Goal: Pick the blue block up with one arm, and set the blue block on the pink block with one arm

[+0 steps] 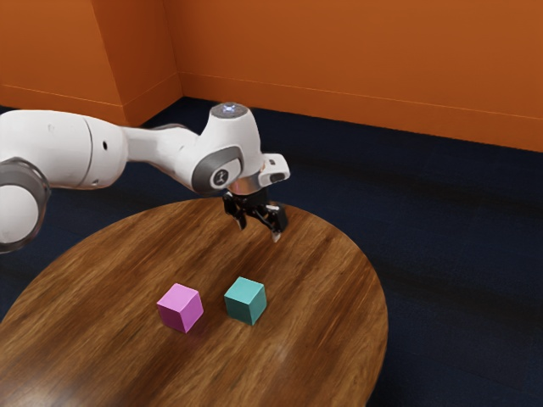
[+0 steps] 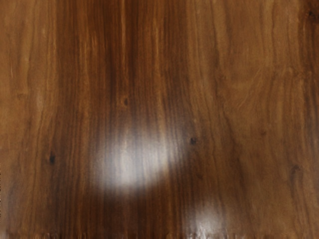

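blue block point(image 1: 245, 300) sits just beside pink block point(image 1: 180, 307) on table point(image 1: 102, 356); claw point(image 1: 260, 227) hangs spread, well apart.

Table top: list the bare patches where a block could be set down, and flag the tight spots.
Bare table runs wide from the pink block toward the exterior view's left, between both blocks and the gripper beyond them, and from the blue block to that view's right rim. Tight: the narrow gap between the two blocks.

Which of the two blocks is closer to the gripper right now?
The blue-green block, right of the pink block in the exterior view; the pink one lies farther from the gripper.
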Action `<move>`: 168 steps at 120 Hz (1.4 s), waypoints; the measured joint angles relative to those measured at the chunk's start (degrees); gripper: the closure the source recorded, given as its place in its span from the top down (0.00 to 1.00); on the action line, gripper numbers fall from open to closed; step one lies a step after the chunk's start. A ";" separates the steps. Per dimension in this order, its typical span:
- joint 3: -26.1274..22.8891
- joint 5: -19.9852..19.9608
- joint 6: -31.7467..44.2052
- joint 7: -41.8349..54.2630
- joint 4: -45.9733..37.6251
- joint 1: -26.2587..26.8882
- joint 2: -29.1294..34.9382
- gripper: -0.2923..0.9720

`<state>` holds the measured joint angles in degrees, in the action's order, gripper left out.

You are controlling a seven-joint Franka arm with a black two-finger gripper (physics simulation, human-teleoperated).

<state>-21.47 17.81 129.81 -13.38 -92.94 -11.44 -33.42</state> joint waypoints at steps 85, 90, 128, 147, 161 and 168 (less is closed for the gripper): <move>-0.06 3.01 8.10 -0.85 -13.01 -0.08 3.98 0.77; -0.06 3.11 8.39 -0.78 -12.85 -0.08 3.51 0.77; -0.06 3.28 9.45 -0.45 -12.03 -0.08 2.04 0.77; -0.10 3.23 9.56 -0.39 -12.48 -0.08 1.85 0.77; -0.22 3.28 9.54 -0.36 -13.25 -0.08 1.98 0.77; -0.31 3.31 9.56 -0.34 -13.34 -0.08 2.05 0.77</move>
<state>-21.78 21.12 139.37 -13.72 -106.28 -11.52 -31.37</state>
